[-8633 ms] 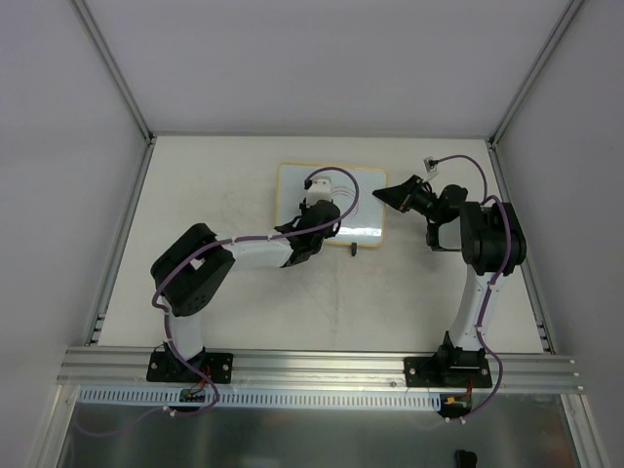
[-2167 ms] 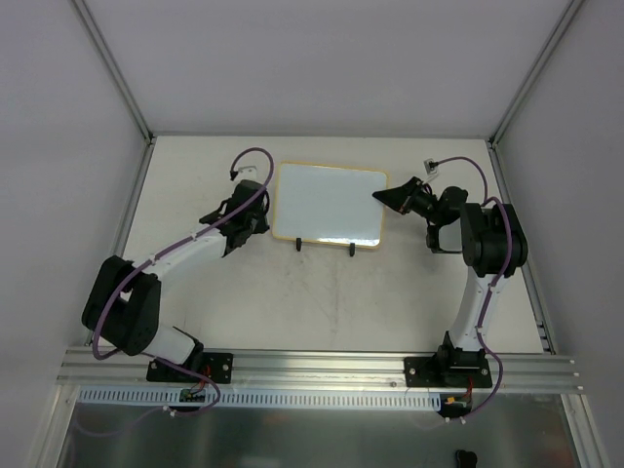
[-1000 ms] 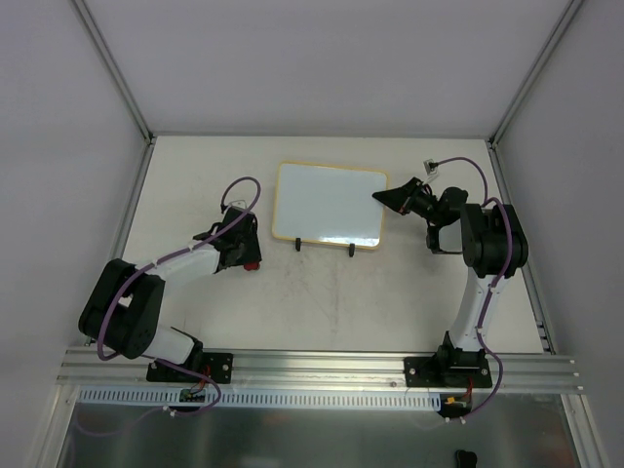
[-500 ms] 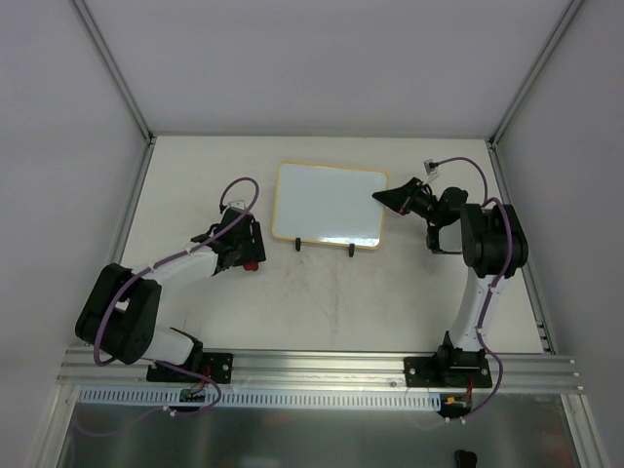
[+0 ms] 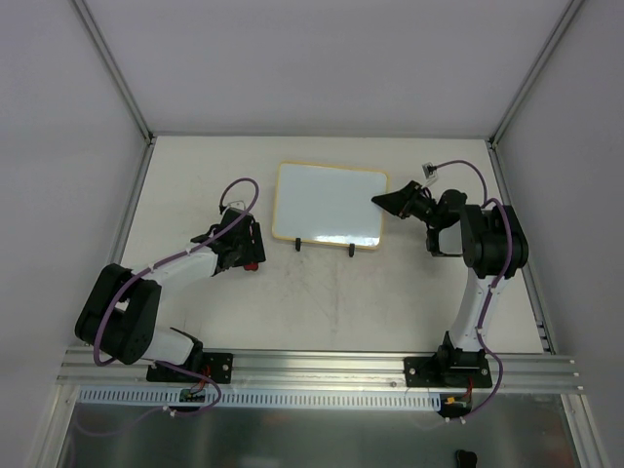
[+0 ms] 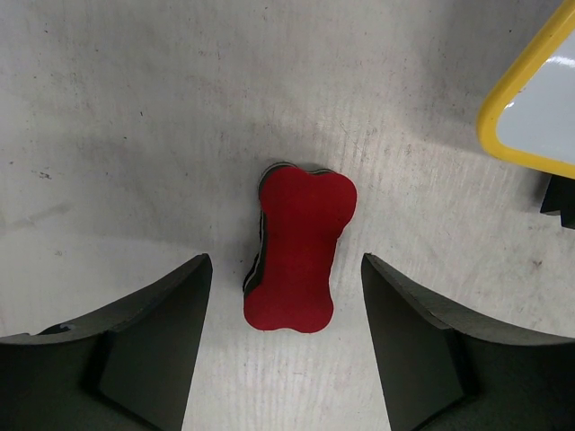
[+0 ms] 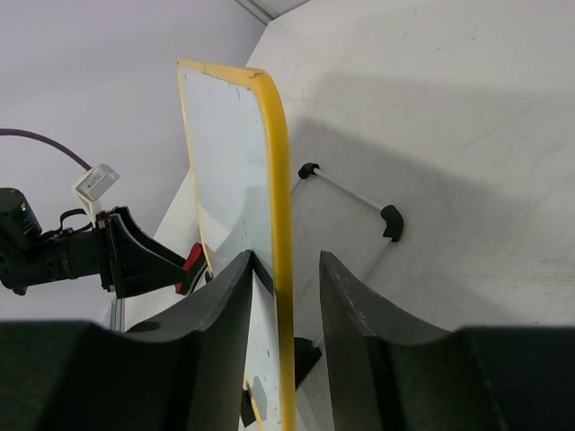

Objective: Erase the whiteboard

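Note:
The whiteboard [image 5: 329, 203] stands tilted on two black feet [image 5: 300, 246] in the middle of the table, its white face without marks. Its yellow-framed corner [image 6: 539, 108] shows in the left wrist view. To its left, a red bone-shaped eraser [image 6: 296, 251] lies flat on the table. My left gripper [image 6: 286, 269] hovers over the eraser, open, with a gap on each side of it. My right gripper [image 7: 286, 265] straddles the board's right edge [image 7: 280, 180], and the jaws stand slightly open with a gap on both sides of the frame.
The table is walled in by pale panels on three sides [image 5: 127, 224]. An aluminium rail [image 5: 322, 366] runs along the near edge by the arm bases. A thin wire stand with black feet [image 7: 392, 222] props the board from behind.
My left gripper has opened and the eraser now lies free on the table. My right gripper's jaws, shut on the board's edge before, have parted a little.

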### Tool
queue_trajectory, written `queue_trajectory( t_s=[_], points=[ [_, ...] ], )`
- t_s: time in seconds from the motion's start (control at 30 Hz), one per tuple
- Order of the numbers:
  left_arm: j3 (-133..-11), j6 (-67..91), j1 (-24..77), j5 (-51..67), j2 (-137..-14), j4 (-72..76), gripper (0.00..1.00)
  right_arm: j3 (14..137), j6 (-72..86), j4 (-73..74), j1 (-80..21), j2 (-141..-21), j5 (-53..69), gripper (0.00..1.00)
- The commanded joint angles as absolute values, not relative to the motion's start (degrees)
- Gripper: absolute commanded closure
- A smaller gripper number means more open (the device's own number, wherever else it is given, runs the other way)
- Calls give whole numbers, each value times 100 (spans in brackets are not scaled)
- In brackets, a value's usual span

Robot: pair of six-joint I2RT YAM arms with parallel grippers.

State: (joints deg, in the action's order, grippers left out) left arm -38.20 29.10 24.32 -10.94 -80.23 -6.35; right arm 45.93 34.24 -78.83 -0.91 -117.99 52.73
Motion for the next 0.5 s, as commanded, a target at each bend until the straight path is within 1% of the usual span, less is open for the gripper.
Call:
queue_trajectory(
  t_s=[0.0, 0.07, 0.17, 0.2, 0.27, 0.3, 0.4, 0.47],
  points=[
    [-3771, 2883, 2408, -1125, -7875, -624, 33, 4482, 3085, -8780, -141, -11575, 5379, 61],
    [-3771, 2883, 2408, -1116, -7866, -615, 33, 4474, 3085, -8780, -141, -11540, 5388, 61],
    [-3762, 2883, 2408, -1116, -7849, -624, 33, 4465, 3076, -8780, -141, -11523, 5396, 56],
    [-3762, 2883, 2408, -1125, -7831, -624, 33, 4456, 3059, -8780, -141, -11488, 5414, 51],
    [-3753, 2883, 2408, -1116, -7840, -624, 33, 4430, 3032, -8780, -141, -11435, 5423, 46],
    [-3753, 2883, 2408, -1116, -7840, -615, 33, 4412, 3015, -8780, -158, -11374, 5440, 37],
    [-3762, 2874, 2408, -1072, -7840, -624, 33, 4324, 2927, -8780, -158, -11207, 5484, 28],
    [-3753, 2874, 2408, -1063, -7796, -624, 33, 4246, 2839, -8780, -167, -11057, 5484, 26]
  ],
)
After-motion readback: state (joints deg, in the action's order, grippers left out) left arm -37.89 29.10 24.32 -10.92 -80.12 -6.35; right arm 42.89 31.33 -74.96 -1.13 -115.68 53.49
